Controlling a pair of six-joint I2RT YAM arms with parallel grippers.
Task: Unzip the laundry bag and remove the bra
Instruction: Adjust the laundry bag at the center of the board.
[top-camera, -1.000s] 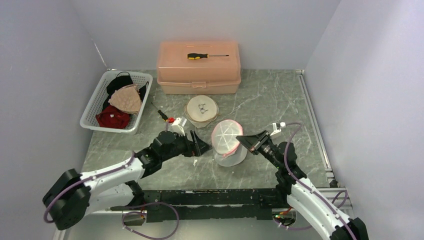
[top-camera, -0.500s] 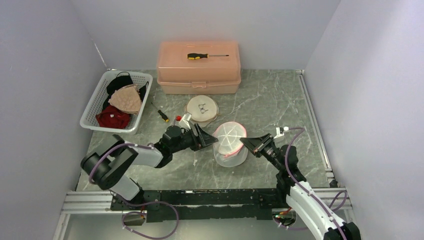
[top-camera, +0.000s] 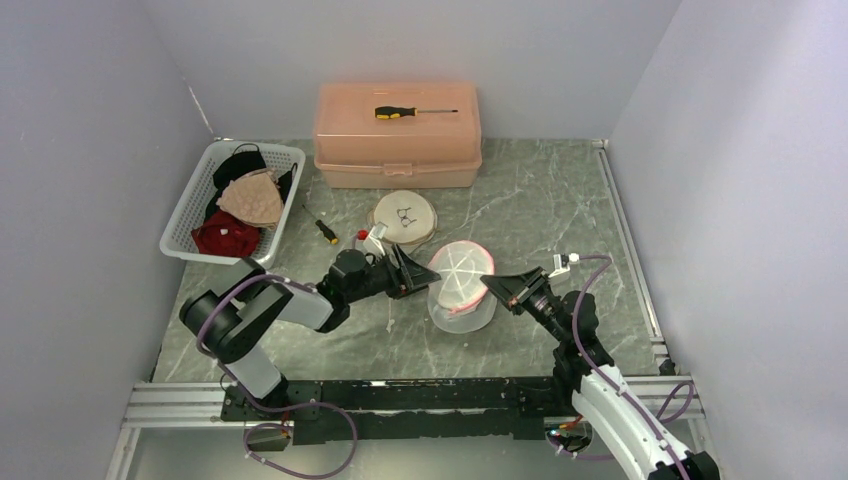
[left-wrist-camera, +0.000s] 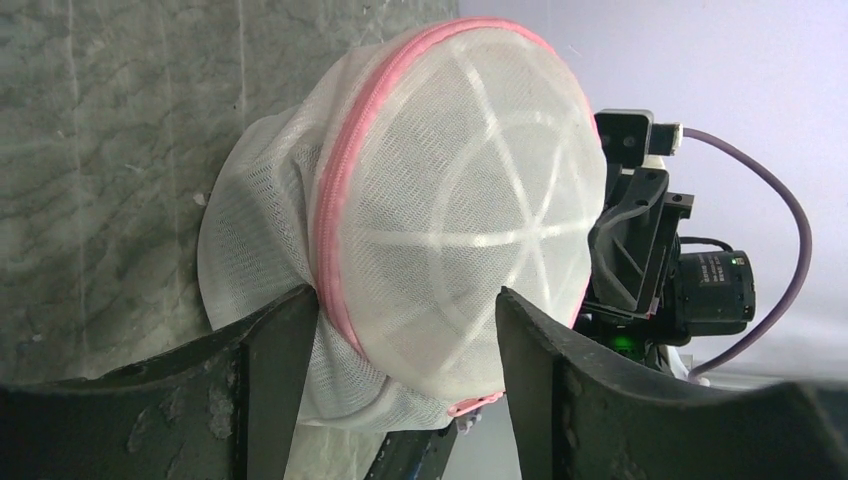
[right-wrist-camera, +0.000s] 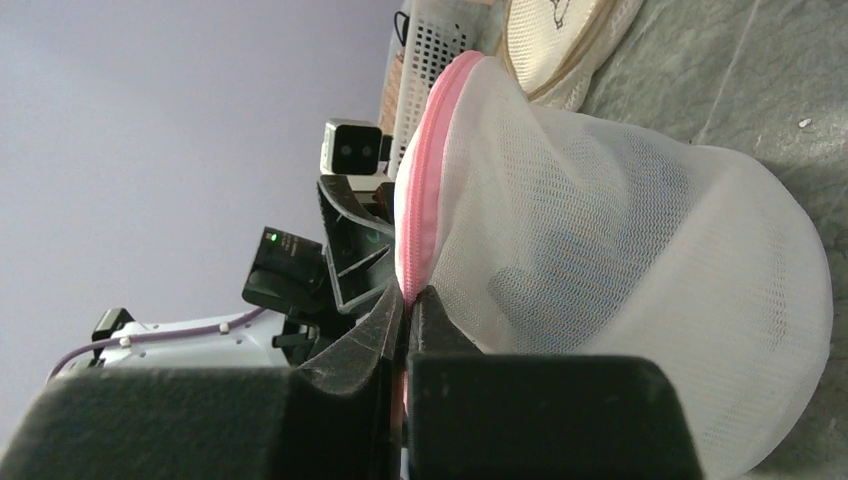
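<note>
Your right pincer (right-wrist-camera: 407, 300) is clamped shut on the pink zipper (right-wrist-camera: 425, 170) at the rim of the laundry bag (right-wrist-camera: 620, 260). You cannot tell whether it has the pull tab or only the tape. Your left pincer (left-wrist-camera: 400, 310) stands open, with a finger on either side of the bag's domed lid and one right at the zipper line. Whether they touch the mesh is unclear. The bag sits on the table (top-camera: 540, 200) between the two arms and looks tilted, its lid turned toward the left arm. The zipper appears closed along all that shows.

Expect the bag to be very light: thin, soft mesh over springy ribs, likely to slide or roll if you pull without an anchor. Brace it by pinching the tape just beside the zipper. The bulging mesh panel would probably dent and slip away.

You see the bra only as a dim darker patch (right-wrist-camera: 540, 270) through the mesh. It should be soft and limp, and its hooks may snag. Once the opening is wide, take it by a strap or a cup edge.
</note>
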